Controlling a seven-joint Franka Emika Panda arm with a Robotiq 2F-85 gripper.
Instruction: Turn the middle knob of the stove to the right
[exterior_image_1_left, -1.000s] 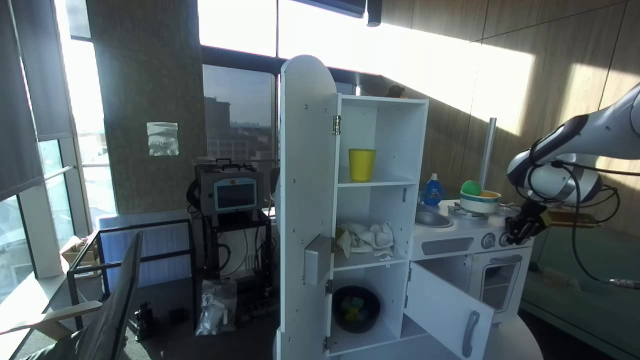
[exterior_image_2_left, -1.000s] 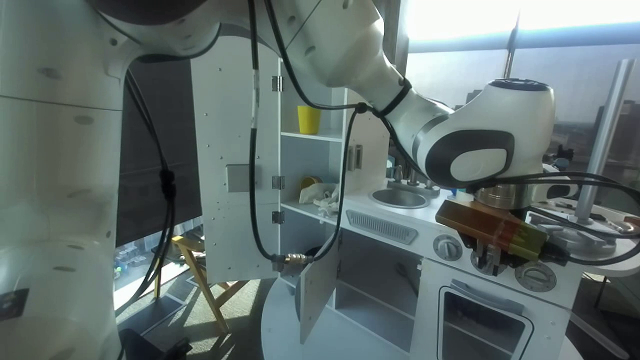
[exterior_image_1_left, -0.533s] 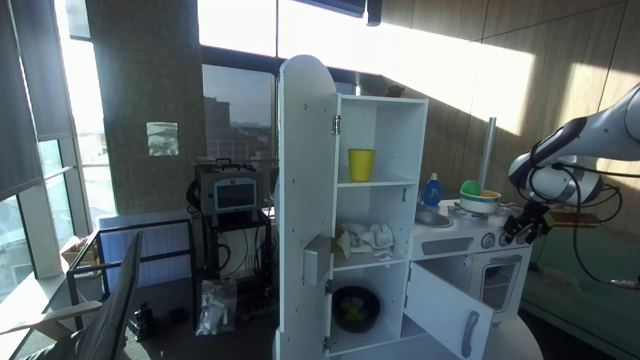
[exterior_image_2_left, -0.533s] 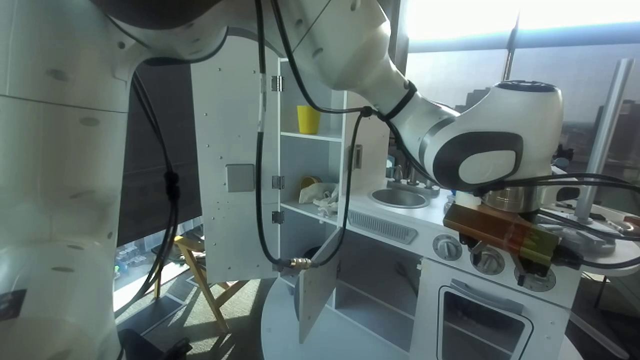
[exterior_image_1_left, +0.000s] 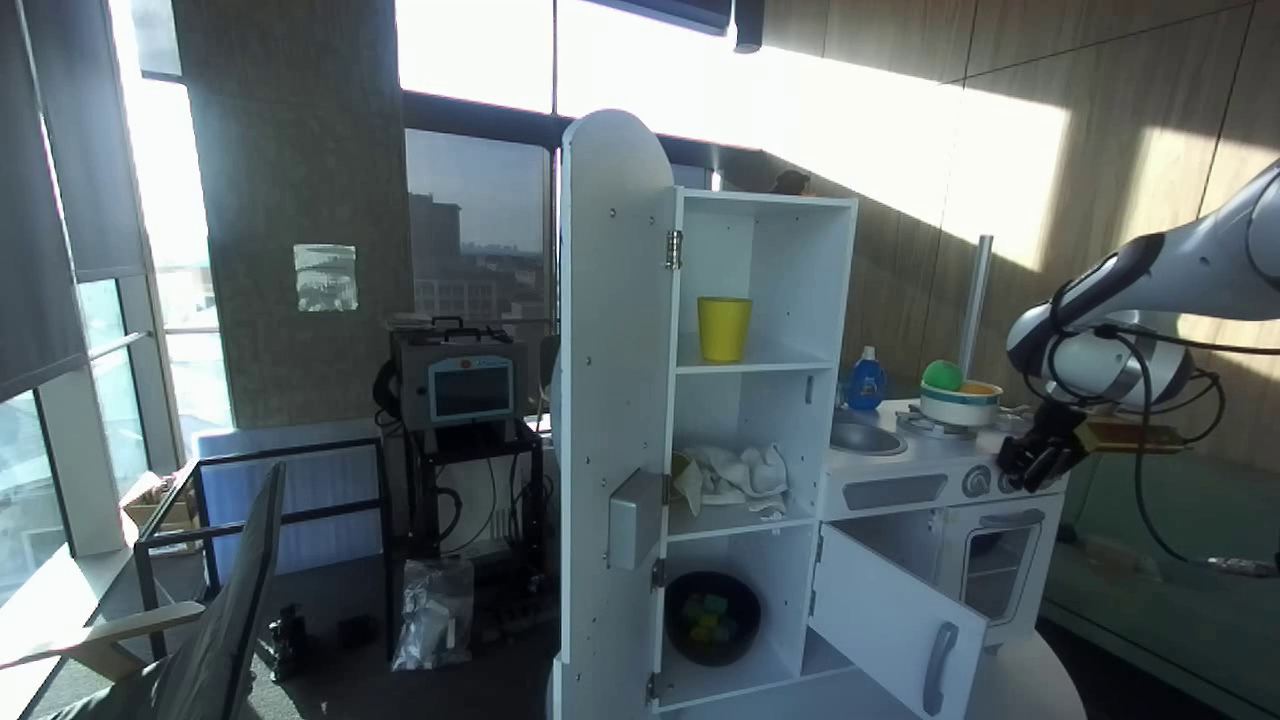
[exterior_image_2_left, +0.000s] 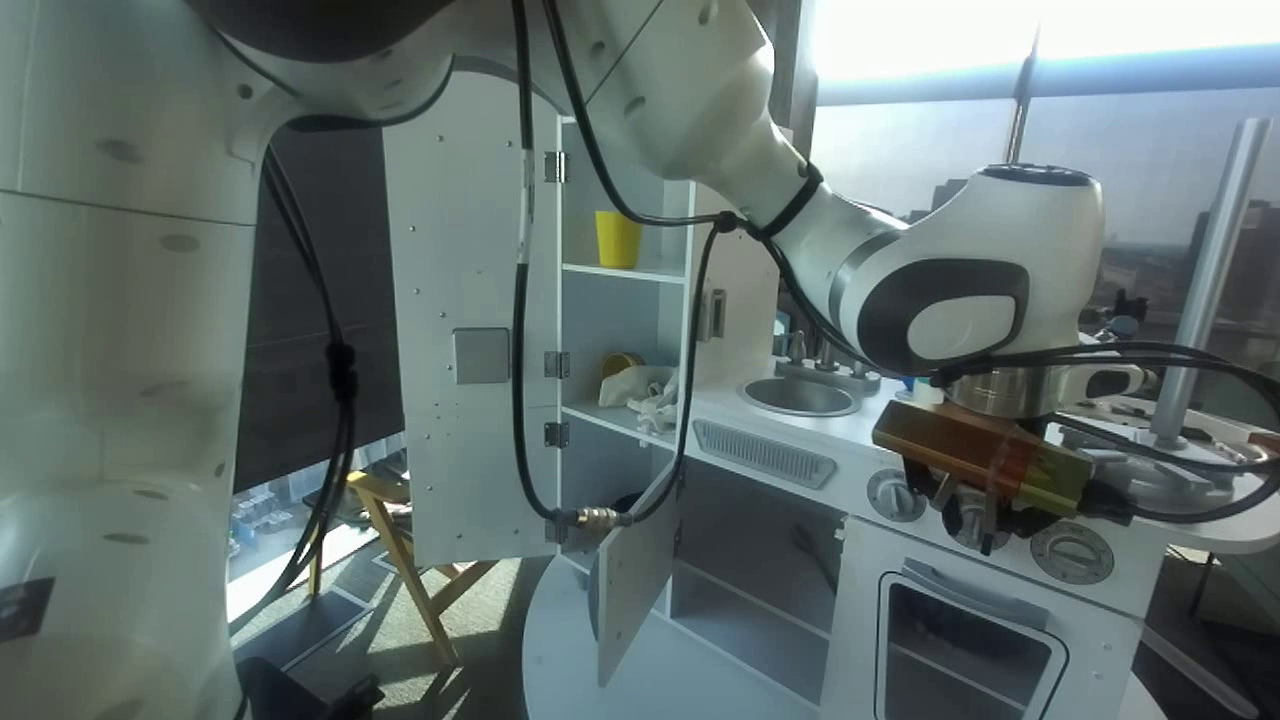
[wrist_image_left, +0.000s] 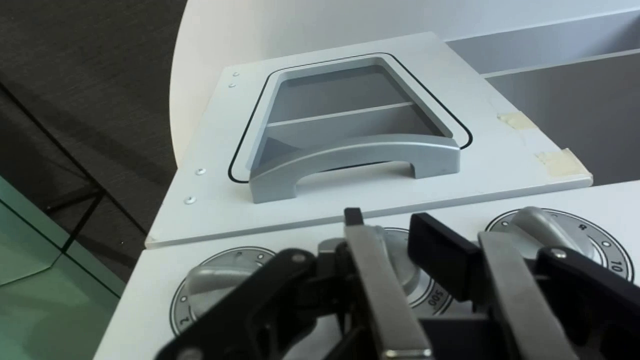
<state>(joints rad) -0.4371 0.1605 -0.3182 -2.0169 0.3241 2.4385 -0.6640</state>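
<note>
The white stove (exterior_image_1_left: 956, 540) stands at the right of the tall cabinet; its front strip with knobs also shows in the other exterior view (exterior_image_2_left: 870, 600). The grey middle knob (wrist_image_left: 407, 260) shows between my fingers in the wrist view; in an exterior view the middle knob (exterior_image_2_left: 966, 522) is partly covered by the gripper. My gripper (wrist_image_left: 387, 227) is open, one finger on each side of the middle knob. The left-hand finger is close against it, contact unclear; a gap shows at the other. The gripper is at the knob strip in both exterior views (exterior_image_1_left: 1022, 466) (exterior_image_2_left: 962, 515).
Further knobs sit on either side in the wrist view (wrist_image_left: 215, 285) (wrist_image_left: 547, 232). The oven door handle (wrist_image_left: 355, 155) juts out below the strip. A pot (exterior_image_1_left: 958, 405) stands on the stove top. A cupboard door (exterior_image_1_left: 895, 615) hangs open, beside the tall cabinet (exterior_image_1_left: 845, 300).
Half a second ago the gripper sat further right with its fingers looking wider apart. Now it has moved left, over the middle knob, and the right knob is uncovered in an exterior view.
</note>
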